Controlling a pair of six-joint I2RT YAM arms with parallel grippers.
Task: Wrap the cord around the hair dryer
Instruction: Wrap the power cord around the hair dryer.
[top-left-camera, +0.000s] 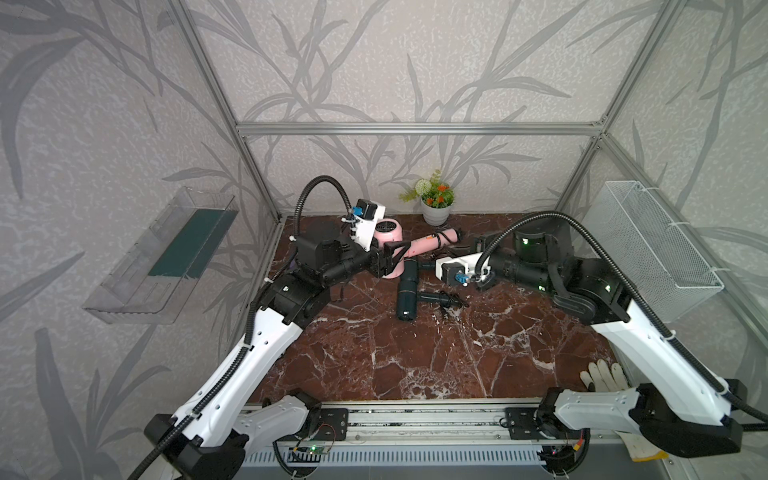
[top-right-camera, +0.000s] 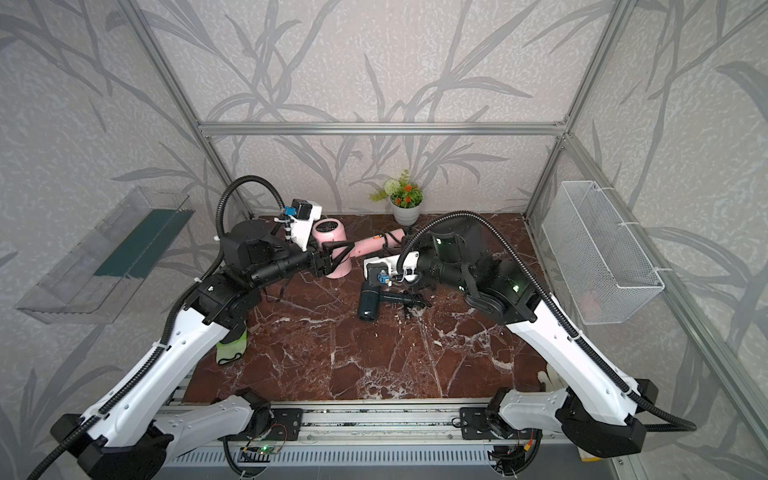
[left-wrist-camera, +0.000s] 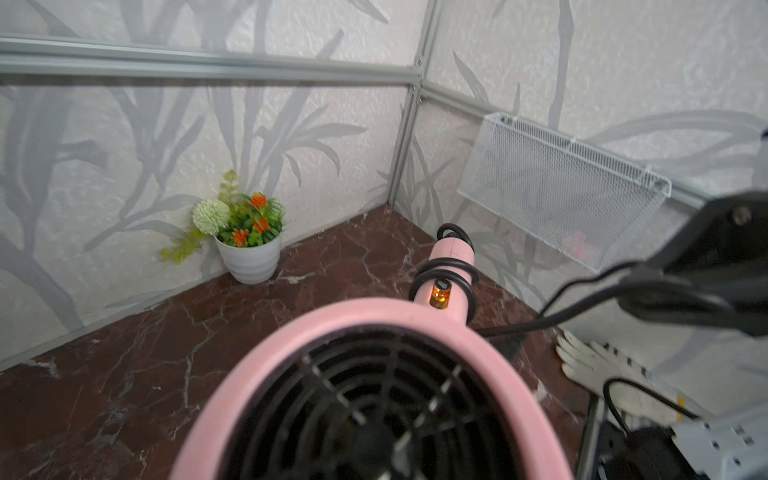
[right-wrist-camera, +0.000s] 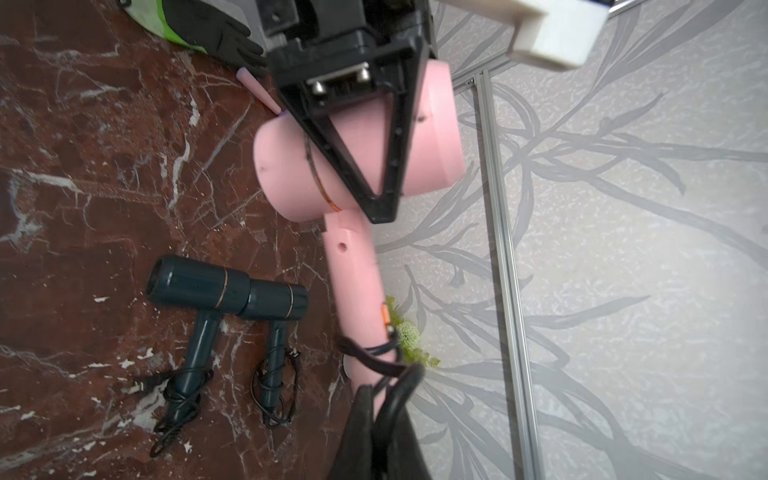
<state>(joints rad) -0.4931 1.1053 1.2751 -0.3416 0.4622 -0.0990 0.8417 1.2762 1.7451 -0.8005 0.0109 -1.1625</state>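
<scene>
The left gripper (top-left-camera: 398, 250) grips the barrel of the pink hair dryer (left-wrist-camera: 316, 328), with its jaws partway apart and the barrel between them. The handle juts sideways toward the right arm. The right gripper (left-wrist-camera: 636, 291) is pinched tight on the black cord (left-wrist-camera: 509, 329), which leads back to a few coils around the handle's end. The dryer is at the back of the marble table (top-left-camera: 415, 365), near the flower pot (top-left-camera: 435, 214). Two dark hair dryers (right-wrist-camera: 199, 286) lie beside it, their cords wound on their handles.
</scene>
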